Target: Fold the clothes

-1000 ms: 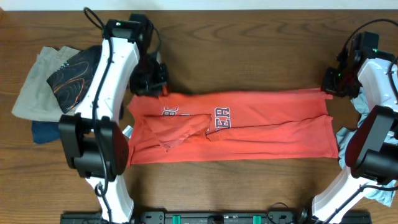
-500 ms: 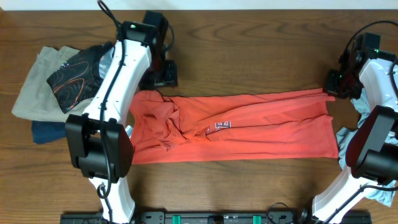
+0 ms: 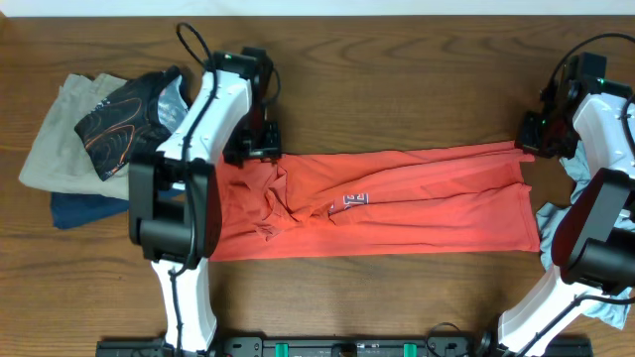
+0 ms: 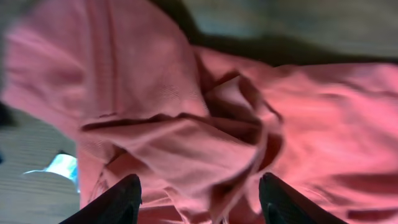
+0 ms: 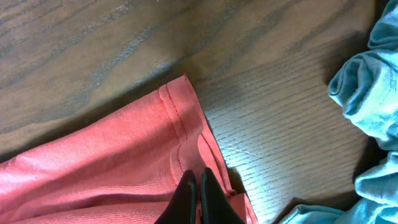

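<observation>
Wooden table (image 3: 397,59) surface. Left gripper (image 4: 200,205) released, fingers spread above bunched left end. Right gripper (image 5: 199,190) clenched on hem corner. Orange shirt (image 3: 427,203) lies stretched between arms, mid-table. Fabric judged light, limp, wrinkle-prone; recommend hold at seamed corners.

I am working at a robot test bench, a lab sort of place. The bare wooden table (image 3: 397,99) is carrying a black mounting rail (image 3: 347,348) at 6 o'clock. My left arm (image 3: 203,109) and right arm (image 3: 607,119) are rising from that side, and a loose cable (image 3: 185,33) is trailing at 11. Sample laundry is lying about: an orange shirt (image 3: 427,198) in the middle, a mixed clothes pile (image 3: 69,134) at 9, and light blue garments (image 3: 549,216) at 3.
</observation>
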Controlling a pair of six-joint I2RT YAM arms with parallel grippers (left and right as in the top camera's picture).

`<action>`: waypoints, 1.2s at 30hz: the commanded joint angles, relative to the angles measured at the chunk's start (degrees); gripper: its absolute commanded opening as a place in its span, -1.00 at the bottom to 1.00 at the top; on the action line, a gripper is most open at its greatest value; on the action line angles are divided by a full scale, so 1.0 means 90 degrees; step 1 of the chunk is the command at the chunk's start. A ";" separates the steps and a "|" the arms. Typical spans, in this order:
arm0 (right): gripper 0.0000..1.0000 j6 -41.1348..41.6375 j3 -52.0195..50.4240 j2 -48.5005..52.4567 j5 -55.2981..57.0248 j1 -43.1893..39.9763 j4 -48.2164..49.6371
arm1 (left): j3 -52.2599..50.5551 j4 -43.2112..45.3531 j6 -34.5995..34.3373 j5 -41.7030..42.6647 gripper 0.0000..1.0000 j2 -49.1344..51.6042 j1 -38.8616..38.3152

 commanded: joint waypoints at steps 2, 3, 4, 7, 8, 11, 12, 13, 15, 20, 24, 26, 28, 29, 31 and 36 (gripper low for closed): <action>-0.98 0.0017 0.0005 0.0015 0.0090 -0.0058 -0.0007 | -0.0141 0.0010 -0.0056 -0.0005 0.25 0.0095 -0.0007; -0.98 0.0017 0.0005 0.0015 0.0090 -0.0058 -0.0010 | -0.0163 0.0007 -0.0056 -0.0005 0.25 0.0119 -0.0007; -0.98 0.0017 0.0005 0.0015 0.0090 -0.0058 -0.0022 | -0.0192 0.0010 -0.0056 -0.0005 0.23 0.0131 -0.0007; -0.98 0.0017 0.0005 0.0015 0.0090 -0.0058 -0.0029 | -0.0306 0.0080 -0.0056 -0.0005 0.02 0.0151 -0.0007; -0.98 0.0017 0.0005 0.0015 0.0090 -0.0058 -0.0029 | -0.0359 0.0117 -0.0056 -0.0005 -0.11 0.0151 -0.0007; -0.98 0.0017 0.0005 0.0015 0.0090 -0.0058 -0.0039 | -0.0515 0.0119 -0.0056 -0.0002 -0.58 0.0151 -0.0007; -0.98 0.0017 0.0005 0.0015 0.0090 -0.0058 -0.0049 | -0.0563 0.0107 -0.0056 0.0000 -0.74 0.0151 -0.0007; -0.98 0.0017 0.0005 0.0015 0.0090 -0.0058 -0.0053 | -0.0583 0.0056 -0.0056 0.0002 -0.87 0.0151 -0.0007; -0.98 0.0017 0.0005 0.0015 0.0090 -0.0058 -0.0053 | -0.0580 -0.0083 -0.0053 -0.0002 -0.88 0.0146 -0.0007; -0.98 0.0017 0.0005 0.0015 0.0092 -0.0058 -0.0056 | -0.0576 -0.0488 -0.0058 -0.0010 -0.88 -0.0160 0.0024; -0.98 0.0015 0.0005 0.0015 0.0092 -0.0058 -0.0056 | -0.0576 -0.0653 -0.0245 -0.0034 -0.88 -0.0590 0.0022; -0.98 0.0015 0.0005 0.0015 0.0092 -0.0058 -0.0056 | -0.0576 -0.0593 -0.0442 -0.0022 -0.87 -0.0716 0.0007; -0.98 0.0017 0.0005 0.0015 0.0092 -0.0058 -0.0053 | -0.0576 -0.0347 -0.0457 0.0046 -0.66 -0.0733 -0.0036; -0.98 0.0017 0.0005 0.0015 0.0092 -0.0058 -0.0053 | -0.0583 -0.0187 -0.0440 0.0044 -0.16 -0.0731 -0.0053; -0.98 0.0017 0.0005 0.0015 0.0092 -0.0058 -0.0053 | -0.0619 0.0238 -0.0398 0.0044 0.08 -0.0719 -0.0107; -0.99 0.0017 0.0005 0.0015 0.0090 -0.0058 -0.0068 | -0.0690 0.1127 -0.0221 0.0039 0.19 -0.0624 -0.0248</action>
